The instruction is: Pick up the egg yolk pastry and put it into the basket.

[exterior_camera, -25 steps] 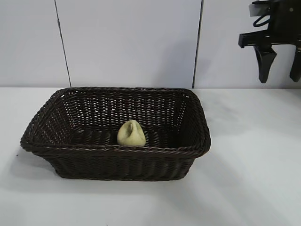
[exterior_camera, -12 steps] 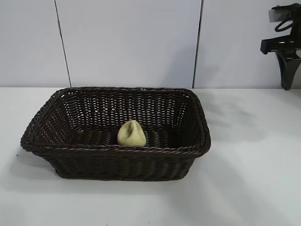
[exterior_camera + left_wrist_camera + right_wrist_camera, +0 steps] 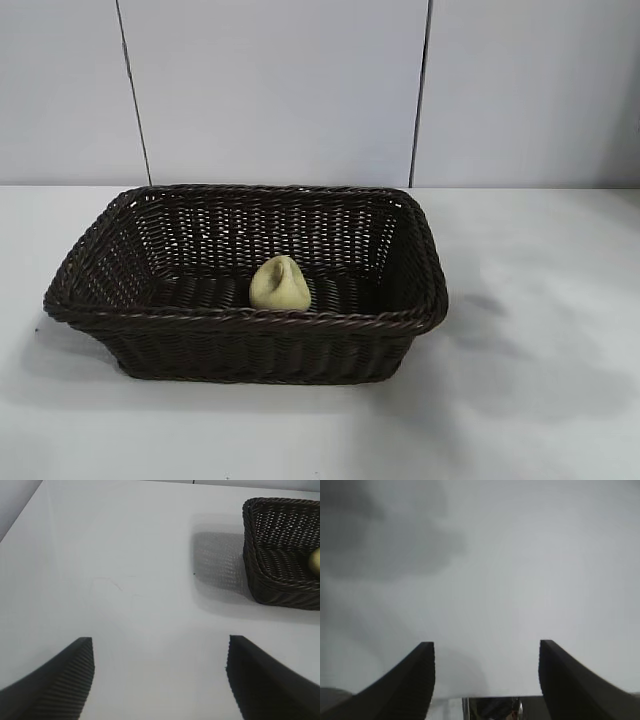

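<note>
The pale yellow egg yolk pastry [image 3: 279, 285] lies on the floor of the dark brown wicker basket [image 3: 250, 322], close to its front wall, in the exterior view. From the left wrist, a corner of the basket [image 3: 280, 560] shows with a sliver of the pastry [image 3: 315, 561] inside it. My left gripper [image 3: 161, 645] hangs open over bare table, well away from the basket, with nothing between its fingers. My right gripper [image 3: 486, 647] is open too, holding nothing, above plain white table near its edge. Neither arm appears in the exterior view.
The white table [image 3: 540, 300] stretches around the basket on every side. A grey panelled wall [image 3: 280, 90] stands behind it. In the right wrist view the table's edge [image 3: 490, 698] runs just behind the fingers.
The right arm, seen at the upper right of the exterior view a second ago, has drawn off to the right and left that view. The basket and pastry have not moved.
</note>
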`<state>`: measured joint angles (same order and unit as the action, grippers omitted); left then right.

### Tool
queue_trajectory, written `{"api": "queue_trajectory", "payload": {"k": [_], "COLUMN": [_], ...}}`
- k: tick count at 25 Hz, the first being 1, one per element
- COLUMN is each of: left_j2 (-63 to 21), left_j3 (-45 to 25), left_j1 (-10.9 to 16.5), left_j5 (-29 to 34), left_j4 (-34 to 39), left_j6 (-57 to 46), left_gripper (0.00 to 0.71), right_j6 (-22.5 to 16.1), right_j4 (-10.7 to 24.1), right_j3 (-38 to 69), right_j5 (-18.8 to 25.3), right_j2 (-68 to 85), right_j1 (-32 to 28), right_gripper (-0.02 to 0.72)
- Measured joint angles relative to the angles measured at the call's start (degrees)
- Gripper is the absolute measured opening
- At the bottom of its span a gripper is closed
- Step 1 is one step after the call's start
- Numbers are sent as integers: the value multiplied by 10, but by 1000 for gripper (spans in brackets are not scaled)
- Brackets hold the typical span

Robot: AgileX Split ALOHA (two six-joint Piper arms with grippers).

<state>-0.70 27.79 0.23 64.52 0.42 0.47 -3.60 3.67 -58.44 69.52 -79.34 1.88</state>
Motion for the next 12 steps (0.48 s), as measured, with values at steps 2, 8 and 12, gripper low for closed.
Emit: {"api": "queue_trajectory", "payload": {"k": [2, 8, 12], "left_j2": [0, 0, 0], "left_j3": [0, 0, 0], "left_j1": [0, 0, 0], "left_j5": [0, 0, 0], "left_j4": [0, 0, 0], "left_j6": [0, 0, 0], "left_gripper": [539, 539, 539], "right_j6": [3, 5, 5], "right_j4": [-15, -25, -26], "right_j3": [56, 200, 281], "right_j5": [-1, -62, -95], "right_j2": [59, 234, 346], "right_j1": [0, 0, 0], "right_gripper": [444, 444, 444]}}
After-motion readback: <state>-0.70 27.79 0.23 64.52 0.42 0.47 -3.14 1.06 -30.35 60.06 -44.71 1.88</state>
